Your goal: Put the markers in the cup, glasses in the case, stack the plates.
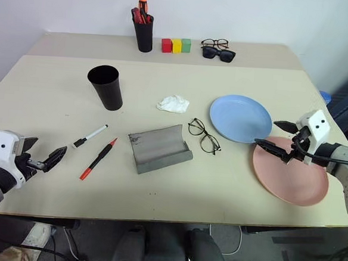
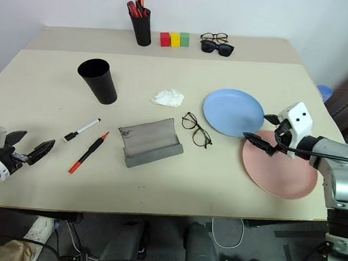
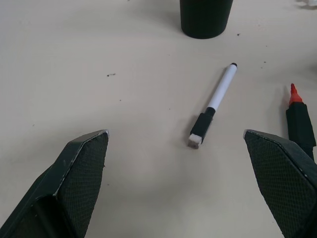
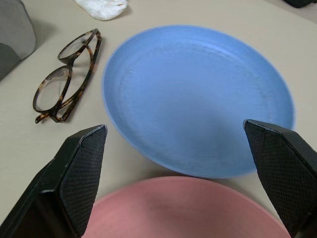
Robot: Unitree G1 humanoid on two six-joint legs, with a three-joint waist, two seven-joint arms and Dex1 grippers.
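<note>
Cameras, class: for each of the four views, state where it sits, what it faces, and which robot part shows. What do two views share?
Left and right eye views: head, looking down over the table; both arms show.
Left wrist view: faces the white marker, red marker and black cup; left pincer open.
Right wrist view: faces the blue plate, pink plate and glasses; right pincer open.
Shared: eye views duplicate everything.

Your left pincer [image 1: 43,158] hovers low at your left, jaws wide; your right pincer [image 1: 275,135] reaches inward, jaws wide.
</note>
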